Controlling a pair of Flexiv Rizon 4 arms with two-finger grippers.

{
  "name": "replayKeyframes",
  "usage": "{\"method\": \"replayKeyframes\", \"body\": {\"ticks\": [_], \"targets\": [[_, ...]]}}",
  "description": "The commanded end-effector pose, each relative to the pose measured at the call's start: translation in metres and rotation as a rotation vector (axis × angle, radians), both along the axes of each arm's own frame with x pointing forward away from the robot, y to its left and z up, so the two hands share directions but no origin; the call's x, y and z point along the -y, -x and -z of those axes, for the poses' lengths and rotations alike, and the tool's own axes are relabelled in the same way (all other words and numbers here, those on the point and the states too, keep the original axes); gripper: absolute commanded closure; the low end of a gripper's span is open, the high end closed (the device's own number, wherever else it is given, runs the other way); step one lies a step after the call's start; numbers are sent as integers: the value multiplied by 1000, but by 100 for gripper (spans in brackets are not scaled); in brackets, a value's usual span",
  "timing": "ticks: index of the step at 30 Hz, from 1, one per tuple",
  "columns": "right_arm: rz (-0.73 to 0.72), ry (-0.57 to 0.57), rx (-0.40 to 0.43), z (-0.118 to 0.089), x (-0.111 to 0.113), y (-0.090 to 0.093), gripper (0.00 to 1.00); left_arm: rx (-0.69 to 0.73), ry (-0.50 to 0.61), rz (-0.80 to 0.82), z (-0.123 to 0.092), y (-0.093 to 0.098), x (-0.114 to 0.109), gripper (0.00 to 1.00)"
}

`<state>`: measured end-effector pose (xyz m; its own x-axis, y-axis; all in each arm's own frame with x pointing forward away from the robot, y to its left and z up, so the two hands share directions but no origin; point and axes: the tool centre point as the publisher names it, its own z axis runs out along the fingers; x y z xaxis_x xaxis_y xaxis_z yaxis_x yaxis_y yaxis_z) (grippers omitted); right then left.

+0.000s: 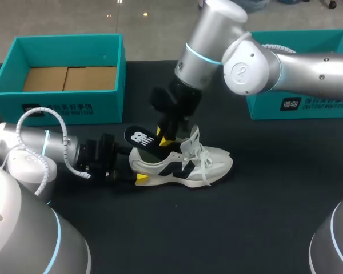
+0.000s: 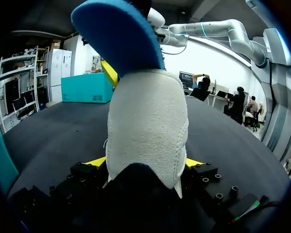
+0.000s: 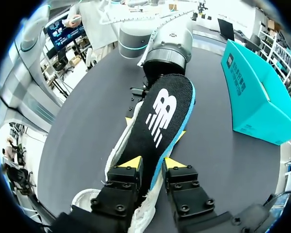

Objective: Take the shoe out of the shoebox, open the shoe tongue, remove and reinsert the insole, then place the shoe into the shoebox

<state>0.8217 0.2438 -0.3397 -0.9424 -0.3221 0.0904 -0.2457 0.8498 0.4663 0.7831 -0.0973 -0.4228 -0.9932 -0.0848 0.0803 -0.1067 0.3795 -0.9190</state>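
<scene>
Left tool (image 2: 145,162) mostly behind shoe (image 2: 148,121) heel

Black table (image 1: 217,228) bears two teal shoeboxes (image 1: 74,105) and a shoe (image 1: 214,162).

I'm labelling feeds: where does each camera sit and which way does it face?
Head view: above and behind, looking down at the table; both arms show, left gripper gripping the shoe, right gripper the insole.
Left wrist view: left wrist, facing the shoe's heel; its yellow fingertips show.
Right wrist view: right wrist, facing along the insole toward the left arm; its fingers show.
All three share shoe and insole.
</scene>
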Motion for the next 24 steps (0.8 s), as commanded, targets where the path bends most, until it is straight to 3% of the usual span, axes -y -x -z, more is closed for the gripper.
{"method": "replayKeyframes", "body": {"ticks": [1,12,24], "targets": [[3,-11,-3,3,-1,-1,100,0,-1,0,0,0,1,100],[-57,-48,-29,-13,-18,-9,100,0,-1,0,0,0,1,100],[-64,-90,26,-15,-27,-15,100,0,-1,0,0,0,1,100]]}}
